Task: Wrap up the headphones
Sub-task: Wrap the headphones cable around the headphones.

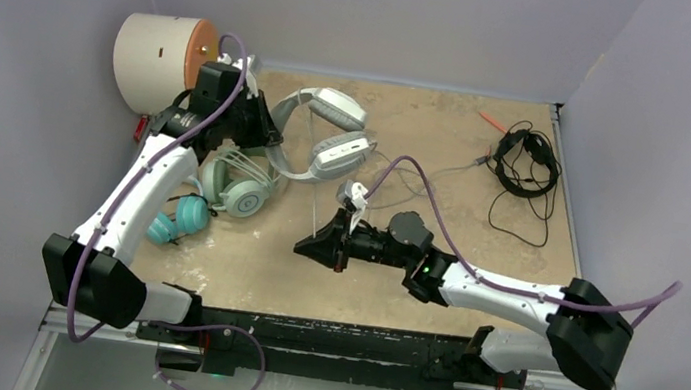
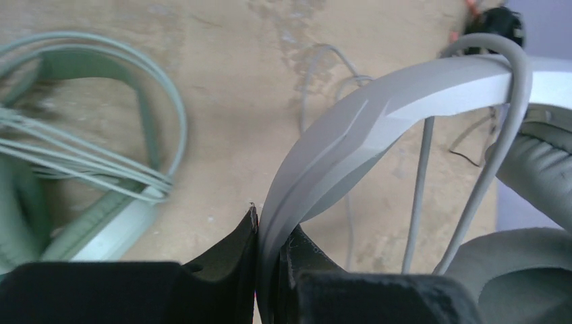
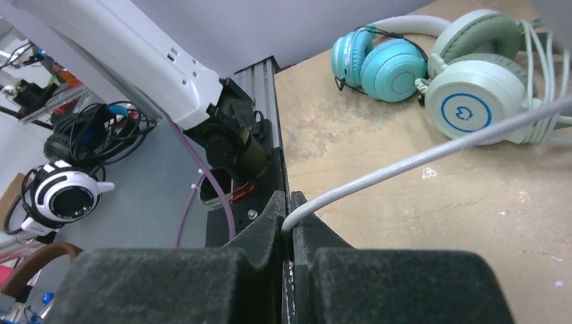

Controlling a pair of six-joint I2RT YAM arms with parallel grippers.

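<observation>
At the far-left corner of the tabletop (image 1: 250, 273) we find the left arm (image 1: 134, 198) stretched out. The left jaws are clamped on the band of the white-and-grey headset (image 1: 325, 132), and the left wrist view shows that band pinched edge-on between them. We cannot tell whether the headset's cups rest on the surface. A cream drum (image 1: 164, 50) stands just behind the left arm, against the left wall, so we record little room on that side.

The right arm (image 1: 500, 291) lies low across the near middle, pointing left. The right jaws are closed on the grey cable (image 3: 418, 158), which runs straight from them toward the far side, passing through the held white-and-grey headset. The mint-green headset lies between the left arm and the held one. The teal headset (image 1: 179, 219) touches it on the near side and sits by the left edge, beside the left arm.

The black headset (image 1: 527, 164) lies with its cable spread loose near the right edge, well apart from both arms. A small orange item (image 1: 492, 121) lies just beside it at the far edge.

We note bare surface between the right arm and the black headset, and a bare patch between the mint-green headset and the near rail (image 3: 270, 135)
</observation>
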